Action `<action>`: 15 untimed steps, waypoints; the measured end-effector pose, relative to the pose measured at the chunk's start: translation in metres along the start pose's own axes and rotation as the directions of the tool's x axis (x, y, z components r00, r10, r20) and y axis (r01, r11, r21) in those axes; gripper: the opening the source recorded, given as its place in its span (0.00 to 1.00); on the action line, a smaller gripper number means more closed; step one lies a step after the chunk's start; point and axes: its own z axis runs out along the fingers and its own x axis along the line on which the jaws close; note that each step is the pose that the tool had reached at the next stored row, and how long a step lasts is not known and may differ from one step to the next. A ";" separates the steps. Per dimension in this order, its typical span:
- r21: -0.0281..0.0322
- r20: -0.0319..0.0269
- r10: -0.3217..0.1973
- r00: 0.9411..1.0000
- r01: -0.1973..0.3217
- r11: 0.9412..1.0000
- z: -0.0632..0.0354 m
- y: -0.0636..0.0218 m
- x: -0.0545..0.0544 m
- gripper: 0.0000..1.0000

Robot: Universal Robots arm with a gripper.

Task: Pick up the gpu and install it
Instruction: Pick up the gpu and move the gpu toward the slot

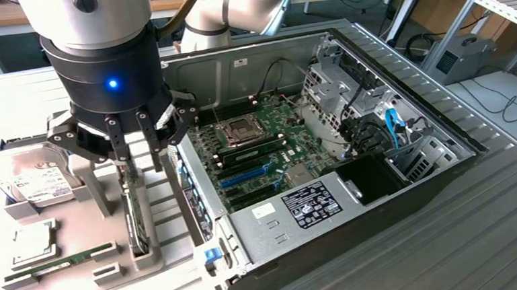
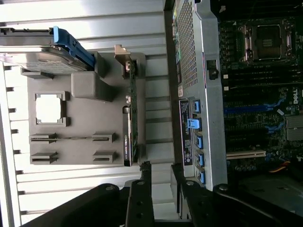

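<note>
One card matters here: the gpu is parked upright on its long edge in a slot of the grey holder. That holder sits on the slatted desk, just beside the open PC case. So the card's outside the case, apart from the mobo.

From the wrist cam the gpu reads as a thin strip, black face one side, green board the other. Its metal bracket is at the end nearest the HDD.

Tool hangs off the UR arm right over the gpu's slot, blue light glowing on the wrist. Its fingers are spread w/ a clear gap and aren't pinching anything. In the wrist view the tool shows close to the card's end. Can't tell if a tip brushes the edge tbh.

Other stuff on the holder:
- HDD w/ a white label and a blue rail
- CPU lying flat in its pocket
- RAM stick on edge in its clips

Inside the case there's the CPU socket, blue slots on the board, and the PSU w/ its sticker facing up.
</note>
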 end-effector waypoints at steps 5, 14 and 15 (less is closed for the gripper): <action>0.000 0.000 0.000 1.000 0.000 1.000 0.0000 0.0000 0.000 0.42; 0.000 0.000 0.000 1.000 0.000 1.000 0.0037 -0.0006 0.006 0.42; 0.000 0.000 0.000 1.000 0.000 1.000 0.0048 -0.0007 0.007 0.42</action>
